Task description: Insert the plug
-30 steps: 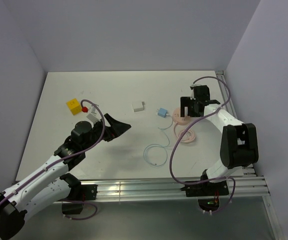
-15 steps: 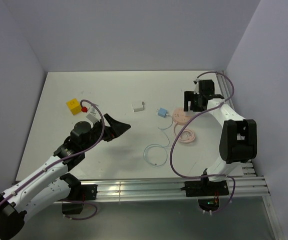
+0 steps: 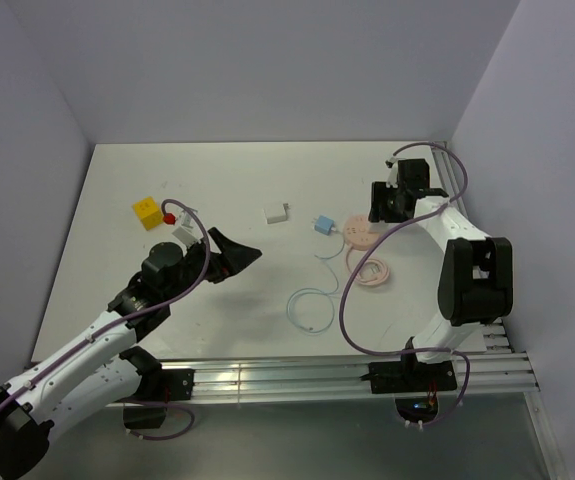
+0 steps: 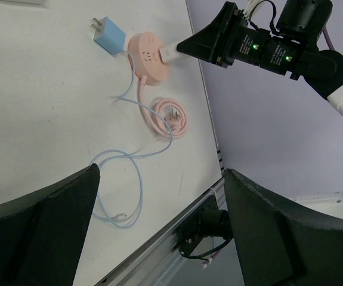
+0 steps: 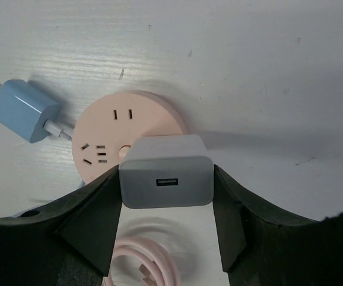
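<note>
A small light-blue block lies flat on the table, just left of the round pink socket [image 5: 108,128]; it also shows in the top view [image 3: 321,224] and the left wrist view [image 4: 108,39]. Its thin white cable [image 3: 312,305] loops toward the near edge. My right gripper [image 5: 165,179] is over the pink socket, shut on the plug, a white charger block [image 5: 165,170] that stands on the socket's face. My left gripper [image 3: 237,252] hangs open and empty above the table's left middle, far from the plug.
A pink coiled cord [image 3: 372,270] lies just in front of the socket. A second small white adapter [image 3: 277,211] sits left of the plug. A yellow cube [image 3: 147,211] and a red piece [image 3: 169,217] are at far left. The metal rail [image 3: 347,375] runs along the near edge.
My right gripper has shifted slightly toward the back wall over the pink socket and its jaws have come in onto the white charger block. The left arm has not moved.
</note>
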